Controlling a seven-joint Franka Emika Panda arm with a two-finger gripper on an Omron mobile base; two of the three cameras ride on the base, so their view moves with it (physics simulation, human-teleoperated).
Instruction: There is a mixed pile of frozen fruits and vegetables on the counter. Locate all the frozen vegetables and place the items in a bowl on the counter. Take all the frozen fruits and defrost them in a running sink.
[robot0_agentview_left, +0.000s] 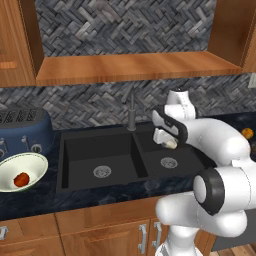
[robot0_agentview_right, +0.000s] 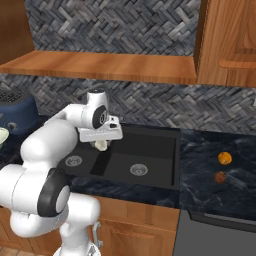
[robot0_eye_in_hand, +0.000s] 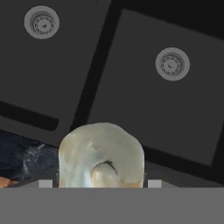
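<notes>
Pinching the pale garlic bulb (robot0_eye_in_hand: 101, 155) between the fingers of the gripper (robot0_agentview_left: 168, 142), directly above the sink (robot0_agentview_left: 115, 150), fruits (robot0_agentview_right: 224, 158) far aside.

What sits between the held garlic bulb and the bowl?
In the left base view, the sink's left basin and a counter strip separate garlic bulb from bowl.

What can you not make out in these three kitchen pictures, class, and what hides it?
- Claw fingertips: hand view, covered by the held garlic bulb.
- Bowl: right base view, cut off at the left edge.
- Toaster: left base view, cut by the left edge.
- Dark round item: right base view, too small to identify.
</notes>
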